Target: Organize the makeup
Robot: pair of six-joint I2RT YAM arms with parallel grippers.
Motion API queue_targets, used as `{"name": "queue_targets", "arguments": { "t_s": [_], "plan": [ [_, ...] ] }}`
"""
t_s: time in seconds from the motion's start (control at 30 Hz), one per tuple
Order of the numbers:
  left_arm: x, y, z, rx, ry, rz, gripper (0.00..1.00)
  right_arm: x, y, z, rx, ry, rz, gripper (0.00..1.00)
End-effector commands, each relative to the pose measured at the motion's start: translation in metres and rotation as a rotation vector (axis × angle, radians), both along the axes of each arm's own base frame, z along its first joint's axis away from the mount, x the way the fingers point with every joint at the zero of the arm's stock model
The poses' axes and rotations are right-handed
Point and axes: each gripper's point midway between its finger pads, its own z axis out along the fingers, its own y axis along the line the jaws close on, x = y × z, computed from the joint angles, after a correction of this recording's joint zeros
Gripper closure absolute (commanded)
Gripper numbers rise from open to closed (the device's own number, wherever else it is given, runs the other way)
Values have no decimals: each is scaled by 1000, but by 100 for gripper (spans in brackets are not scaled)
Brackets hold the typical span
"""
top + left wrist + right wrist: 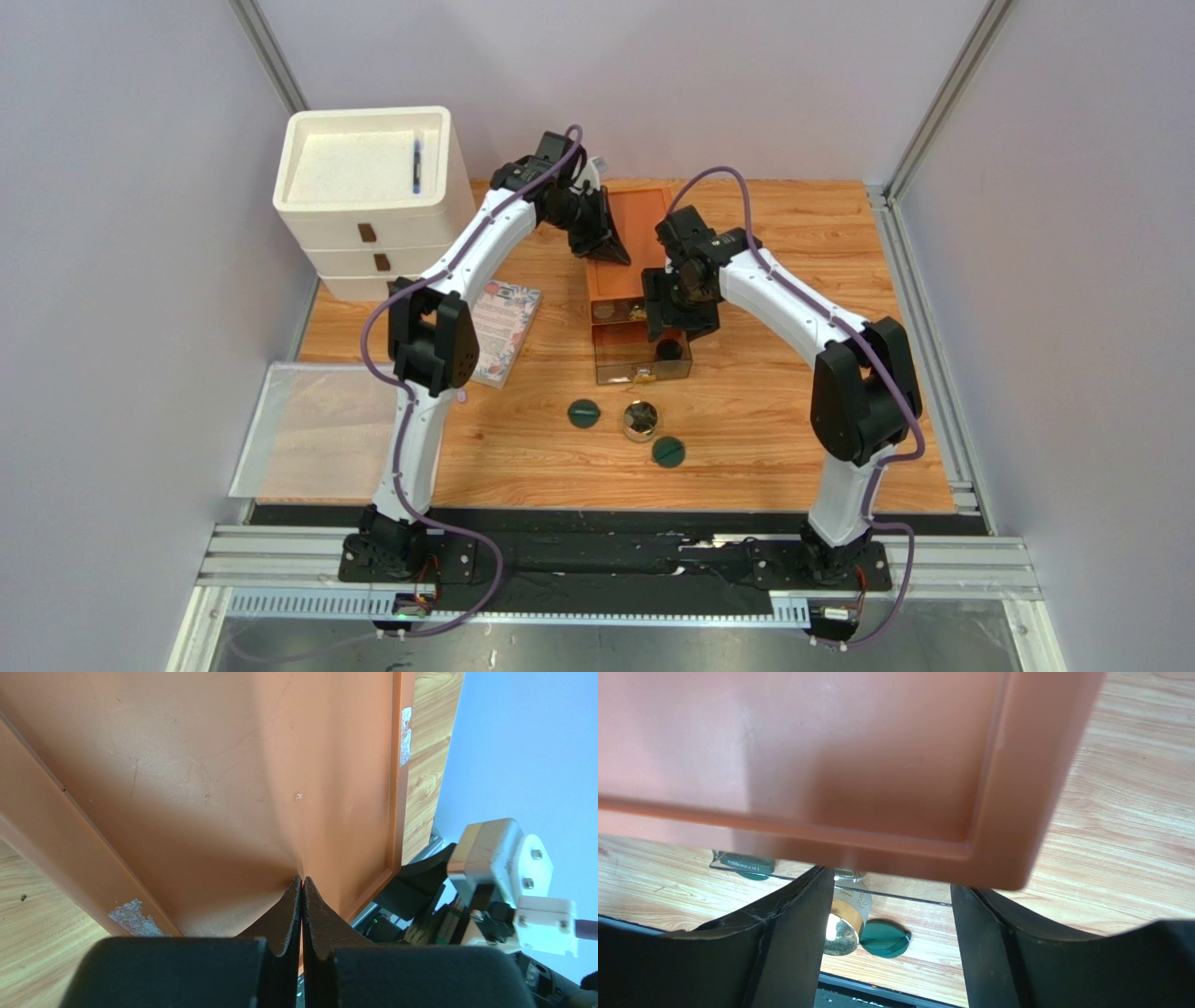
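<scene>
Two dark green round compacts (pixel 584 413) (pixel 668 451) and a gold-rimmed compact (pixel 640 420) lie on the wooden table in front of the orange-brown drawer box (pixel 629 245). Its clear drawer (pixel 643 367) is pulled out. My left gripper (pixel 606 241) is shut and empty, with its tips (pixel 302 880) pressed on the box top (pixel 210 777). My right gripper (pixel 673 319) is open above the drawer. In the right wrist view its open jaws (pixel 890 880) frame the gold-rimmed compact (pixel 844 925) and one green compact (pixel 884 939). The tubes, jar and bottle are hidden.
A white stacked drawer unit (pixel 368 182) stands at the back left. A floral-covered notebook (pixel 505 329) lies left of the box. A clear tray (pixel 302 427) sits at the left table edge. Grey walls enclose the table.
</scene>
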Motion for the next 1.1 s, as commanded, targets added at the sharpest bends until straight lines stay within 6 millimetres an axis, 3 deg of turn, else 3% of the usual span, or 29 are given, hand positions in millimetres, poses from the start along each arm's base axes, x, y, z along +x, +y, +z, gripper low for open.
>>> {"name": "queue_targets", "arguments": {
  "t_s": [0.0,0.13,0.27,0.33,0.57,0.7,0.83,1.07],
  "plan": [
    [5,5,0,11,3,18,100,7,0,38,24,-102,2,35],
    [6,7,2,9,0,20,100,-2,2,48,37,-120,50,36],
    [5,7,3,11,0,18,100,-32,19,57,60,-124,210,35],
    [5,7,2,9,0,16,100,-51,29,52,31,-120,310,25],
    [5,10,5,11,-1,16,100,-114,34,10,-64,6,463,15],
    [2,12,4,20,2,15,100,-134,32,-17,-79,75,481,15],
    [-1,13,0,27,10,12,100,-135,33,-37,-101,88,472,15],
    [-4,15,-2,32,15,6,100,-114,51,-56,-103,67,460,16]
  ]
}}
